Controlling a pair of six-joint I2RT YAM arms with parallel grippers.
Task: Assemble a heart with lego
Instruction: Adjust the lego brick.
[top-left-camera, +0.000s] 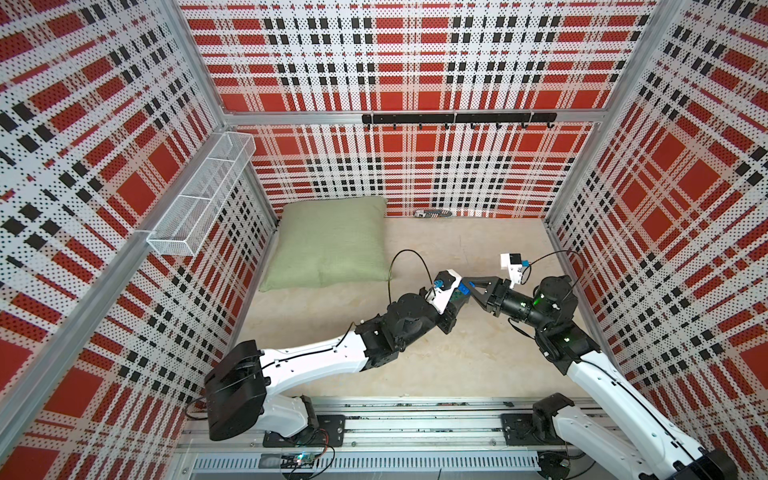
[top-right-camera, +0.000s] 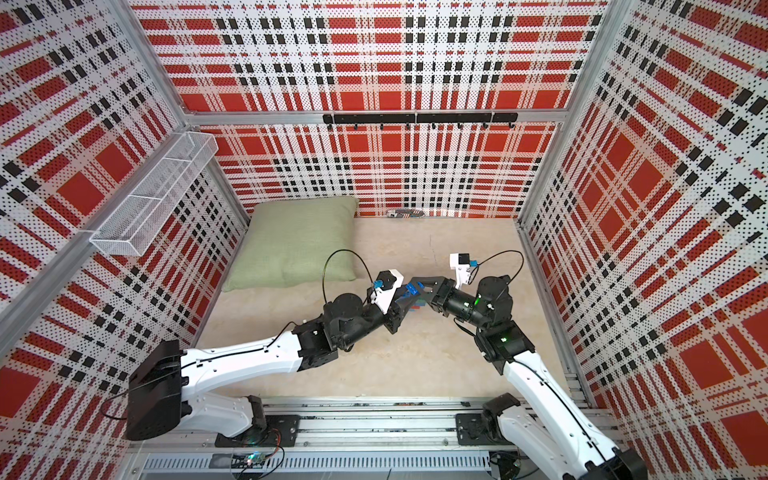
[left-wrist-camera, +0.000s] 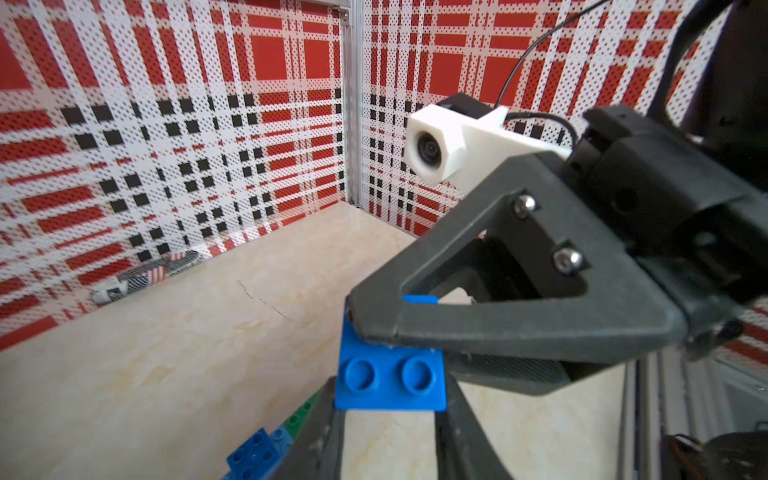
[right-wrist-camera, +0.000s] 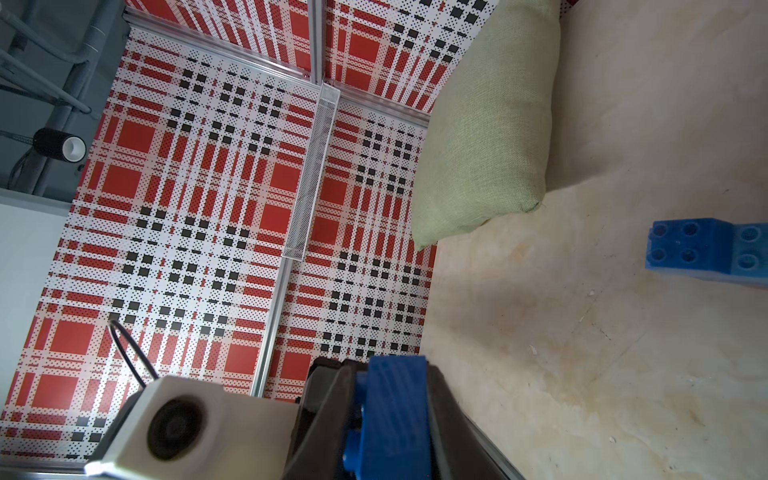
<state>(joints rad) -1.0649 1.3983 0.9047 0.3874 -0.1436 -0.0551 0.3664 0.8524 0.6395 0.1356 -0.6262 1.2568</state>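
Near the woven green pillow (top-left-camera: 330, 243) we see the right tool (top-left-camera: 471, 286) pinching a studded, rectangular blue brick (left-wrist-camera: 388, 382); the left tool (top-left-camera: 459, 296), matte black, seems clamped on its sides.

Bright even light, perhaps blurred foreground

Both top views look down from high above, while the left wrist camera (right-wrist-camera: 174, 428) and right wrist camera (left-wrist-camera: 436, 145) closely face each other, sharing the blue brick (left-wrist-camera: 390, 382).
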